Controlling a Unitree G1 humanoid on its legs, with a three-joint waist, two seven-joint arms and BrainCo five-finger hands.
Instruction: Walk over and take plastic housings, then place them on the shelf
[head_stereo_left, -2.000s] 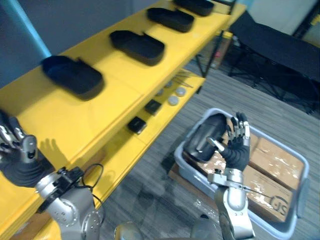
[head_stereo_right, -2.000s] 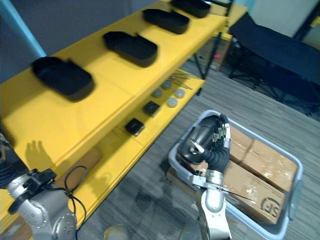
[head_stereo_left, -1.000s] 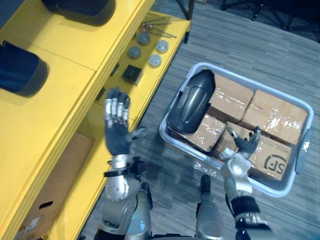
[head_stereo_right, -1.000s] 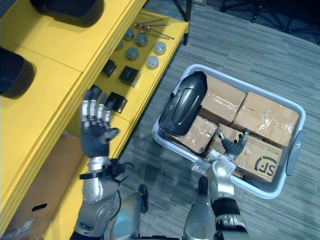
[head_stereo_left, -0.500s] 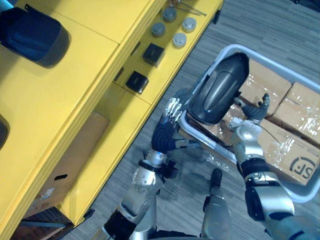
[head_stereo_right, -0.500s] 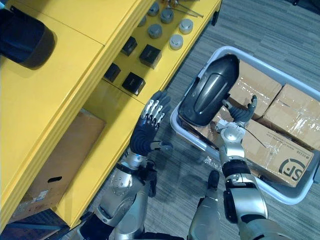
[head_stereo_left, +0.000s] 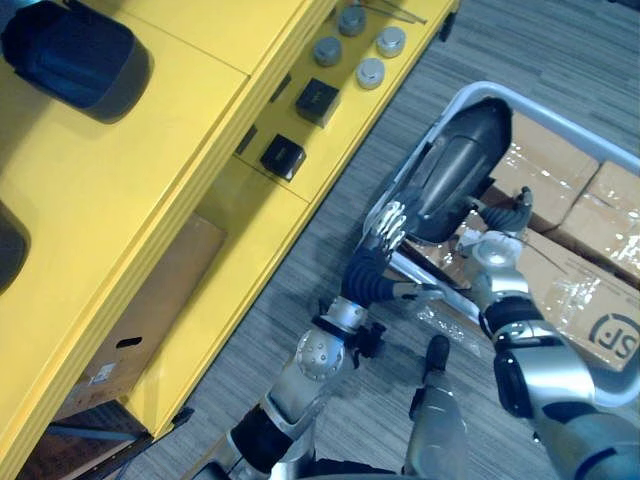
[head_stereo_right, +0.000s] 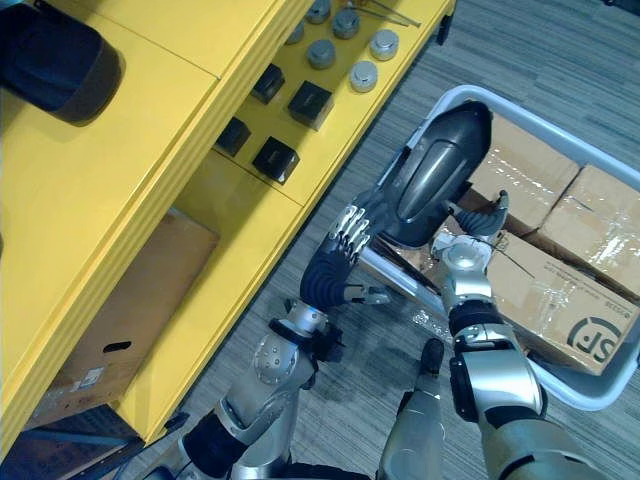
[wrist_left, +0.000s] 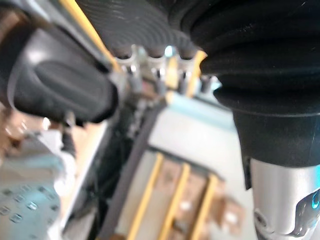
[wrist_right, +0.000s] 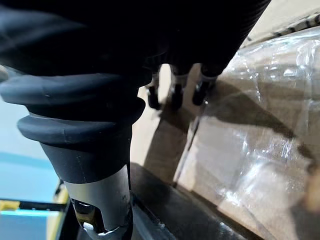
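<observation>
Left robot hand (head_stereo_right: 340, 262) & right robot hand (head_stereo_right: 478, 222) both open, plastic housing (head_stereo_right: 432, 172) between them in the bin (head_stereo_right: 590, 385), looks light, stiff, prob. slick, so cup its long sides.

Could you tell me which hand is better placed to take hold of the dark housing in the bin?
Probably the right hand, open inside the bin beside the housing, over the cardboard boxes. The left hand, open, is at the bin's outer rim. Lifting likely needs both.
</observation>
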